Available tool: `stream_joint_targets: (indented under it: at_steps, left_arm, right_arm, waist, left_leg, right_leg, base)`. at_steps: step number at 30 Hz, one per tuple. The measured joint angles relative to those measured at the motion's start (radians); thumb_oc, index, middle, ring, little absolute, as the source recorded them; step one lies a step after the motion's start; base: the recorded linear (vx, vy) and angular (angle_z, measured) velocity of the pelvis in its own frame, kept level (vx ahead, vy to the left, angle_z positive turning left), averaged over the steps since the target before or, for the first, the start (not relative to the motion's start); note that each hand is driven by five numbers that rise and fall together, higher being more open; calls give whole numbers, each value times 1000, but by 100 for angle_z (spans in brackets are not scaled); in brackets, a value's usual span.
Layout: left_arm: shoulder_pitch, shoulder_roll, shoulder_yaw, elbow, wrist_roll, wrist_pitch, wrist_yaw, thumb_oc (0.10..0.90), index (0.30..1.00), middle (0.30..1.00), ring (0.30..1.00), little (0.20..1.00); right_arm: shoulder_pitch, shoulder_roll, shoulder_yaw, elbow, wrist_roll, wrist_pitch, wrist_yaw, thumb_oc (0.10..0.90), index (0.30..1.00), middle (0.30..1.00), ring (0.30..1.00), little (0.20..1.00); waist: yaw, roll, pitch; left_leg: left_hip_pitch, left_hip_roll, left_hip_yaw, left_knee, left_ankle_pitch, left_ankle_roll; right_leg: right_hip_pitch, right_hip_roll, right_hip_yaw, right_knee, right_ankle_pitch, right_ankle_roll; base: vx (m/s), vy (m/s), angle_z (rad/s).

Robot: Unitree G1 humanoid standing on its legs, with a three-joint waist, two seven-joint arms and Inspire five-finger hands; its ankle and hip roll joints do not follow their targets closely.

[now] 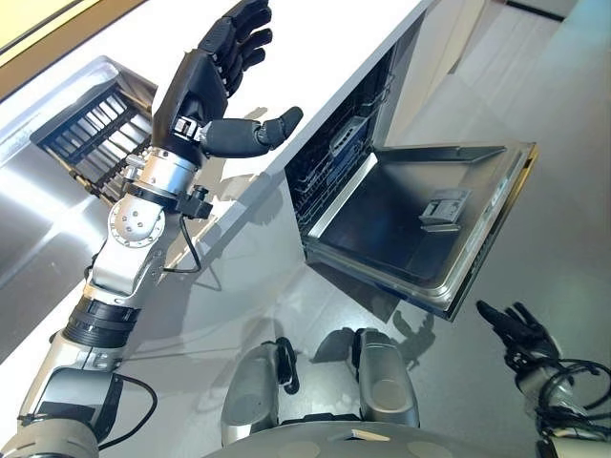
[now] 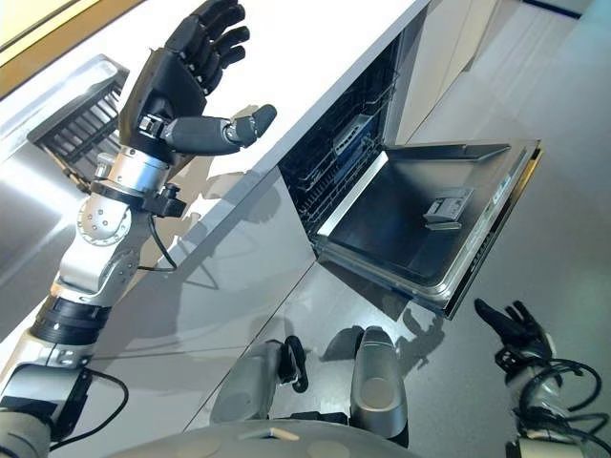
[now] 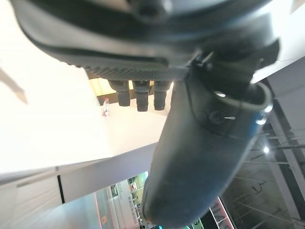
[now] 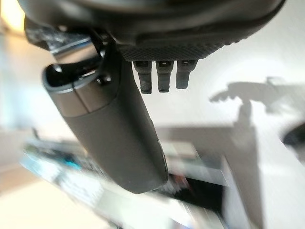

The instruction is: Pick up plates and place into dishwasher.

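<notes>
In the left eye view, the left hand (image 1: 205, 81) is raised over the white counter (image 1: 315, 57), fingers spread and thumb stuck out, nothing held. The dishwasher (image 1: 353, 143) stands with its door (image 1: 420, 224) dropped flat; no plates can be made out, and the dish rack (image 1: 91, 129) looks bare. In the right eye view, the right hand (image 2: 511, 329) hangs low beside the door, fingers loosely spread. A careless swing could be caught on that door's edge.

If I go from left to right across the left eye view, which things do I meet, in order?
Dish rack in the sink → left hand, open above the white counter → dishwasher racks → open dishwasher door → right hand, open, low over the floor.
</notes>
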Motion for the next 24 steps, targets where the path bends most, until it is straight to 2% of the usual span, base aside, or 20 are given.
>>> stream_joint_targets:
  at_steps: [1,4,7,9,12,16,20,24]
  left_arm:
    - [-1,-1,-11,0,-1,0,-2,800,900,900,900,900]
    - [-1,-21,-14,0,-1,14,-1,800,900,900,900,900]
    - [-1,-42,-13,1,-1,17,-15,800,900,900,900,900]
    - [2,-45,-13,1,-1,14,-40,800,900,900,900,900]
    - [14,-49,-11,5,-1,-9,-73,800,900,900,900,900]
    - [14,-57,-2,13,-1,-27,-118,800,900,900,900,900]
    - [14,-60,10,17,-1,-28,-137,800,900,900,900,900]
    - [14,-60,10,35,-1,-26,-152,800,900,900,900,900]
  right_arm:
    - [2,0,27,17,0,2,21,800,900,900,900,900]
    - [-2,0,52,24,32,13,62,800,900,900,900,900]
    - [-5,-11,122,-13,118,68,143,800,900,900,900,900]
    - [14,-8,148,-65,206,109,140,800,900,900,900,900]
    - [45,-31,210,-137,303,133,140,800,900,900,900,900]
    - [79,-43,222,-223,388,166,177,800,900,900,900,900]
    - [88,-48,226,-294,410,206,224,800,900,900,900,900]
    - [89,-46,235,-363,410,211,264,800,900,900,900,900]
  waist:
    - [3,-10,5]
    - [8,-13,10]
    - [21,-14,10]
    - [23,-14,11]
    - [24,-14,11]
    - [27,-15,11]
    - [29,-19,13]
    - [33,-23,13]
  left_leg:
    - [-2,0,-8,4,2,-3]
    - [-14,0,-23,15,4,-6]
    - [-11,-8,-43,15,7,-11]
    - [-15,-9,-52,15,11,-17]
    - [-16,-9,-63,14,17,-22]
    - [-16,-9,-91,13,23,-32]
    - [-16,-9,-132,10,30,-44]
    - [-16,-8,-157,-10,34,-47]
  right_leg:
    - [2,0,-7,3,-2,-3]
    - [-1,2,-14,15,-4,-6]
    - [3,2,-18,19,-5,-9]
    - [7,2,-27,20,-5,-11]
    - [8,2,-34,29,-9,-14]
    - [10,5,-49,34,-9,-21]
    - [16,3,-92,36,-8,-22]
    - [16,2,-120,29,-8,-22]
  base:
    - [-9,-15,16]
    - [0,-11,11]
    - [-1,-7,2]
    - [1,-10,9]
    - [25,-14,5]
    - [70,-22,-1]
    - [54,-25,-7]
    - [51,-20,1]
